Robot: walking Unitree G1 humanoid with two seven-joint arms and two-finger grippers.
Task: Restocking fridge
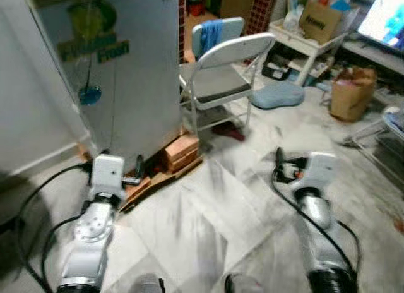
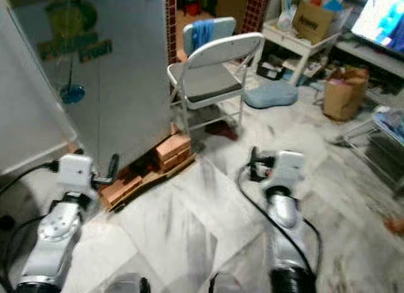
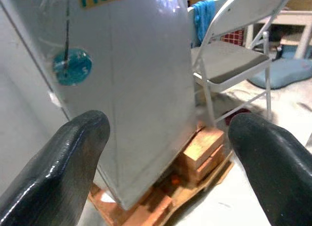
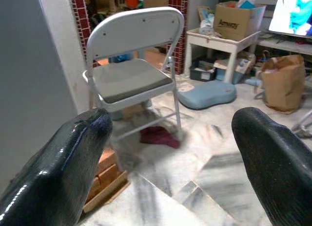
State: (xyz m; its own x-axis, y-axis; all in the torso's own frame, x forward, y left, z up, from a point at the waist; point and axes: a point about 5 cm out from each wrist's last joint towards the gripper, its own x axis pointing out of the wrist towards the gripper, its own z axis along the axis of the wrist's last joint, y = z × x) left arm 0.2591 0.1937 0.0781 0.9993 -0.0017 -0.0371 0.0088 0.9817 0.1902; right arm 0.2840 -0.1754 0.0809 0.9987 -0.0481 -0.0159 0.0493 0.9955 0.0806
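Roughly left to right, everything placed off the fridge (image 1: 126, 72): it stood closed at the upper left of the head view, grey door facing the robot, with a green and yellow sticker (image 1: 95, 37) near the top and a round blue tag (image 1: 89, 95) hanging lower down. Its base sat on bricks (image 1: 182, 151) and a wooden board (image 1: 158, 176), raised off the pale marbled floor (image 1: 208, 223). The left gripper (image 1: 134, 173) hovered low in front of the fridge's bottom corner, close to the board, holding nothing; in the left wrist view its fingers (image 3: 73, 162) were spread wide with the fridge corner and bricks between them. Just right of the fridge stood a grey folding chair (image 1: 218, 78), with a blue cloth (image 1: 211, 33) draped over a second chair behind it and a dark red rag (image 4: 158, 137) on the floor under the seat. The right gripper (image 1: 281, 163) hung over open floor, well right of the fridge and apart from the chair, empty; the right wrist view showed its fingers (image 4: 63, 167) wide apart. Further right of the fridge: a blue cushion (image 1: 278, 96) on the floor, a white low table (image 1: 306, 47) carrying a cardboard box (image 1: 322, 18), a brown paper bag (image 1: 350, 91), and a lit screen (image 1: 385, 18) at the far edge.
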